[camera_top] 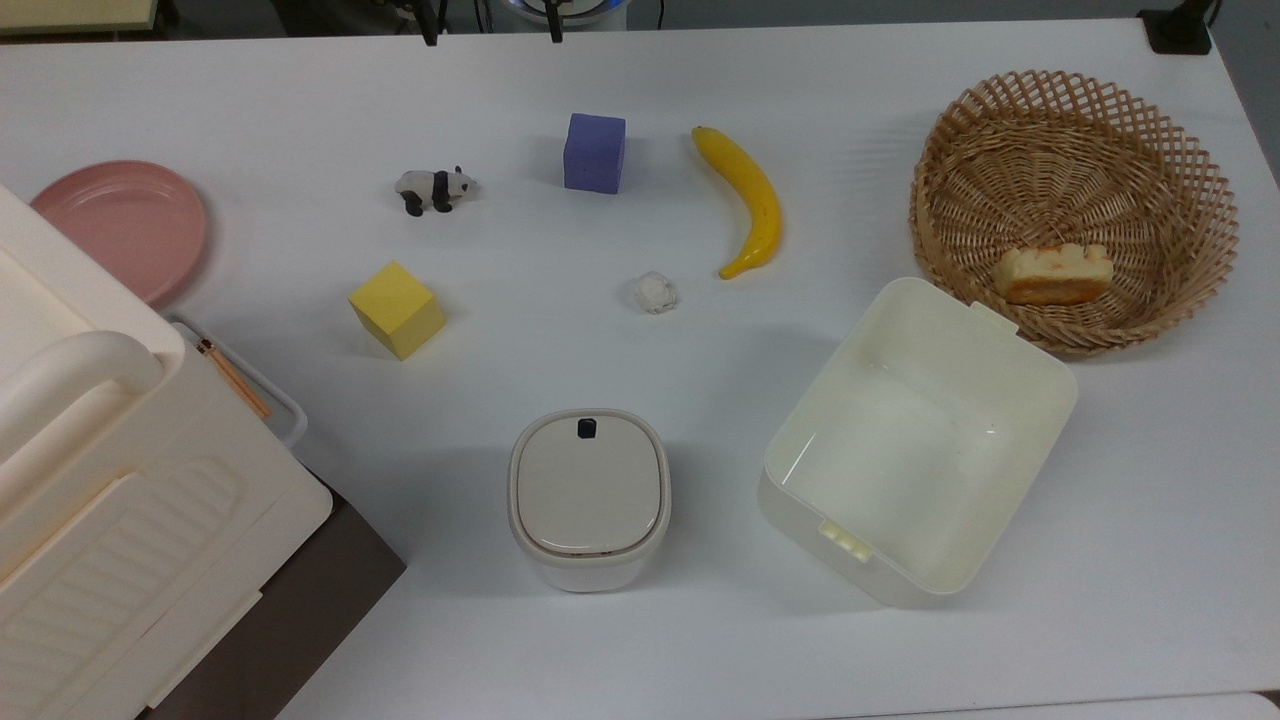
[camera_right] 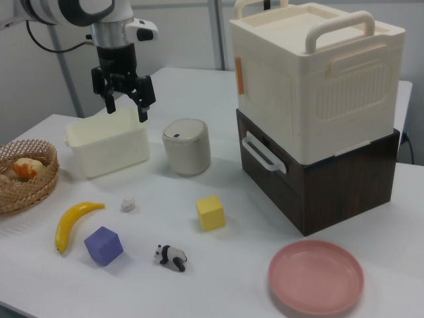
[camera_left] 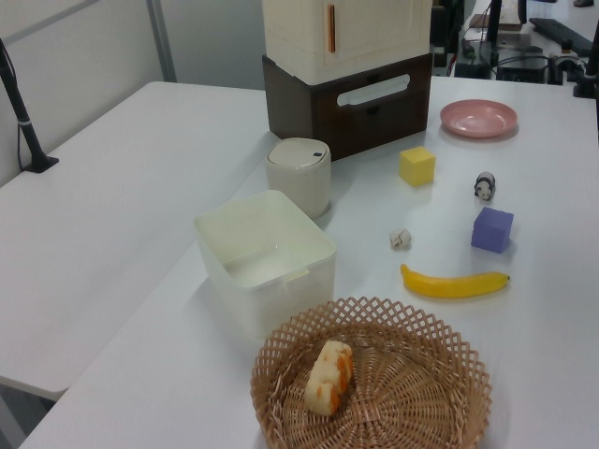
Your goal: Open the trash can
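Gripper [camera_right: 124, 103] is hanging released above the desk [camera_right: 265, 218], with the closed trash can [camera_right: 186, 146] lying below, toward the right view's right.

You are looking at evenly lit, bright pictures; the light is coming from overhead and is spreading softly. The white table [camera_top: 640, 620] is glowing almost washed-out in the top view, and soft, faint shadows are sitting tight under the things on it. In the right view, the pincer [camera_right: 124, 99] is showing crisp and dark against the pale wall, and a mild sheen is lying on the cream tub [camera_right: 106, 147] just below it. Nothing is smearing with motion; the left view is looking slightly grainy.
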